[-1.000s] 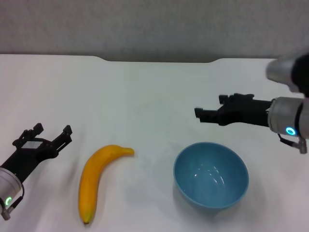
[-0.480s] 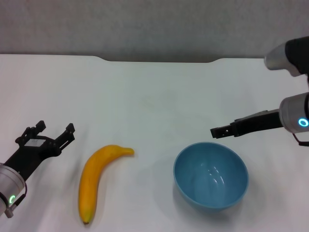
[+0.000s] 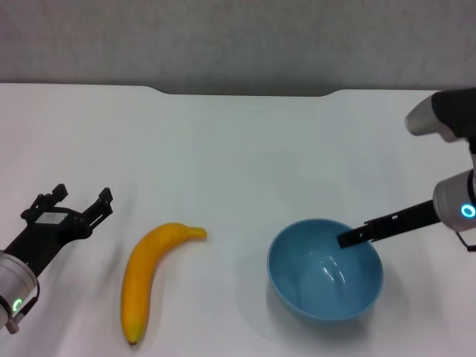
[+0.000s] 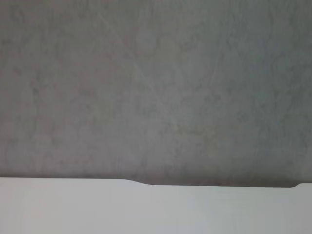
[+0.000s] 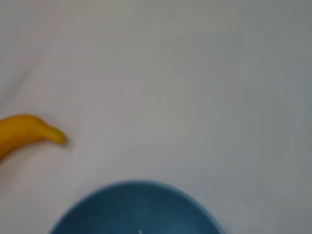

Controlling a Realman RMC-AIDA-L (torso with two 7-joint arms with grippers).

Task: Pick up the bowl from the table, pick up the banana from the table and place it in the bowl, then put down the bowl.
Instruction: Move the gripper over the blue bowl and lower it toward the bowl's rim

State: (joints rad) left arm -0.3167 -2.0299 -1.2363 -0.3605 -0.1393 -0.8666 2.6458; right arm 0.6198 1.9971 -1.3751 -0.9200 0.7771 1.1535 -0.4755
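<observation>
Left gripper (image 3: 78, 210): low at the table's left side, in the head view; fingers spread apart and grasping nothing; well apart from the banana on its right.
Banana (image 3: 146, 275): lies flat on the table, left of centre; curved, with the stem tip toward the bowl and the dark end at the near edge. In the right wrist view only its stem end (image 5: 27, 132) shows.
Table (image 3: 238, 156): white, with a shallow notch in the far edge; a grey wall stands behind it. The left wrist view shows only that far edge (image 4: 156, 209) and the wall.
Bowl (image 3: 325, 269): light blue, upright on the table, right of the banana and apart from it; nothing inside. Its far rim (image 5: 136, 207) shows in the right wrist view.
Right gripper (image 3: 349, 238): reaches in from the right, its dark tip over the bowl's far right rim; seen edge-on, so whether the fingers are apart or together cannot be told, nor whether the tip touches the rim.
</observation>
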